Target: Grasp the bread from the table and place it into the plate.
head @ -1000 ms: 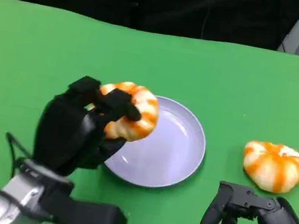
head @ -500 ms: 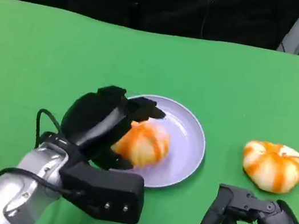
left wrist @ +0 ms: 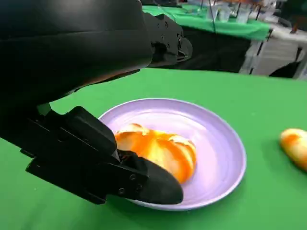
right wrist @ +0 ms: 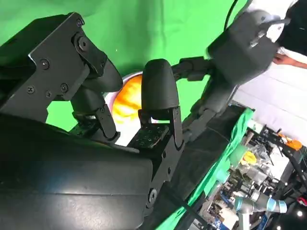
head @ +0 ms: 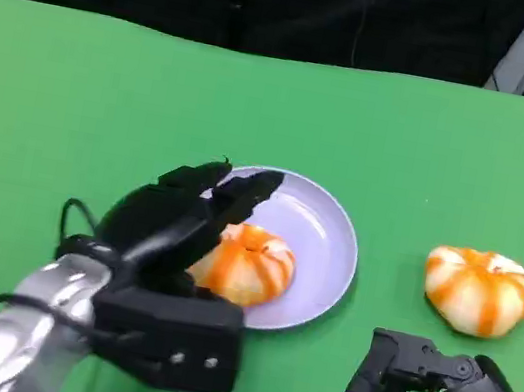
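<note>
Bread [head: 248, 263] resting in lavender plate [head: 330, 241], left hand [head: 182, 218] above it, fingers spread, empty

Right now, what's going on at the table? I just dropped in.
The left hand has its fingers spread over a bread that lies in the purple plate; the left wrist view shows the fingers apart. A second bread sits on the green table beside the plate. The right hand rests near it, holding nothing.
</note>
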Controlling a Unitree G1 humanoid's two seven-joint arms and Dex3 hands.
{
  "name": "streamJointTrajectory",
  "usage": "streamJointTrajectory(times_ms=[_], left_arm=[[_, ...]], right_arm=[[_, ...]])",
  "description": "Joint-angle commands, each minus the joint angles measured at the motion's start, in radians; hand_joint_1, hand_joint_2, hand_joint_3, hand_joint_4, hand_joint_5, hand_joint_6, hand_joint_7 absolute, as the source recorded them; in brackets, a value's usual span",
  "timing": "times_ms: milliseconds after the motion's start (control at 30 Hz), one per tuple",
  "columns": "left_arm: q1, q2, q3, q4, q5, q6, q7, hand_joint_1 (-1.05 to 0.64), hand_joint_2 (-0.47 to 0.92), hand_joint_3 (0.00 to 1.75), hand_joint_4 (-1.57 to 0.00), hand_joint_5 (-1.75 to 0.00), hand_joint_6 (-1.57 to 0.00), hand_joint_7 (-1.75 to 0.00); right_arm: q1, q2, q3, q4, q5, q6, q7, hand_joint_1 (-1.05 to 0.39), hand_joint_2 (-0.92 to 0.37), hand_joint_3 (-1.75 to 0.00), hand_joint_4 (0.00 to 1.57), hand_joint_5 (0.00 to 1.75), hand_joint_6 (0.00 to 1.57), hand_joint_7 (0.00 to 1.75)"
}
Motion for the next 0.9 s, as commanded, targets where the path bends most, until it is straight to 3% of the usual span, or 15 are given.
streamJointTrajectory(times_ms=[33, 67, 133, 267, 367, 433, 467, 567, 700, 900], left_arm=[[0.122, 0.049, 0.113, -0.126, -0.131, -0.083, 0.015, -0.67, 0.92, 0.35, -0.22, -0.13, -0.21, -0.10], [0.151, 0.054, 0.139, -0.145, -0.160, -0.110, 0.024, -0.60, 0.92, 0.32, -0.26, -0.22, -0.28, -0.12], [0.222, 0.039, 0.200, -0.178, -0.234, -0.163, 0.057, -0.49, 0.92, 0.25, -0.36, -0.57, -0.48, -0.15], [0.374, -0.023, 0.302, -0.214, -0.376, -0.324, 0.149, -0.34, 0.92, 0.26, -0.65, -0.86, -0.76, -0.26], [0.445, -0.066, 0.336, -0.221, -0.428, -0.417, 0.182, -0.27, 0.92, 0.23, -0.68, -1.11, -0.85, -0.38], [0.486, -0.092, 0.349, -0.222, -0.450, -0.474, 0.194, -0.22, 0.92, 0.23, -0.70, -1.19, -0.88, -0.47], [0.506, -0.105, 0.356, -0.221, -0.457, -0.497, 0.200, -0.16, 0.91, 0.28, -0.71, -1.23, -0.86, -0.64], [0.561, -0.147, 0.379, -0.219, -0.453, -0.545, 0.226, -0.04, 0.66, 0.85, -0.78, -1.42, -0.84, -1.03], [0.588, -0.176, 0.395, -0.175, -0.449, -0.560, 0.234, 0.06, 0.44, 1.30, -0.86, -1.62, -0.86, -1.33], [0.566, -0.177, 0.388, -0.134, -0.475, -0.563, 0.203, 0.04, 0.43, 1.30, -0.90, -1.66, -0.84, -1.41]], right_arm=[[0.003, 0.001, 0.004, -0.025, -0.003, 0.009, -0.010, 0.14, -0.30, -1.41, 0.86, 1.64, 0.81, 1.33], [0.000, 0.001, 0.004, -0.027, -0.007, 0.016, -0.010, 0.13, -0.29, -1.41, 0.85, 1.64, 0.80, 1.33], [-0.004, 0.000, 0.005, -0.029, -0.007, 0.025, -0.008, 0.13, -0.29, -1.41, 0.85, 1.63, 0.80, 1.33], [-0.010, -0.003, 0.001, -0.031, 0.007, 0.037, -0.002, 0.12, -0.29, -1.40, 0.85, 1.64, 0.79, 1.34], [-0.010, -0.006, -0.004, -0.034, 0.024, 0.044, 0.004, 0.13, -0.29, -1.42, 0.85, 1.66, 0.79, 1.34], [-0.010, -0.012, -0.011, -0.034, 0.023, 0.040, 0.005, 0.13, -0.29, -1.42, 0.85, 1.66, 0.79, 1.34], [-0.012, -0.016, -0.014, -0.032, 0.021, 0.036, 0.005, 0.13, -0.29, -1.41, 0.85, 1.66, 0.79, 1.34], [-0.013, -0.023, -0.028, -0.027, 0.031, 0.032, 0.008, 0.12, -0.30, -1.39, 0.86, 1.65, 0.79, 1.34], [-0.017, -0.028, -0.043, -0.015, 0.048, 0.034, 0.012, 0.12, -0.32, -1.37, 0.87, 1.67, 0.80, 1.33], [-0.022, -0.028, -0.054, -0.002, 0.044, 0.035, 0.010, 0.10, -0.34, -1.38, 0.88, 1.68, 0.80, 1.33]])
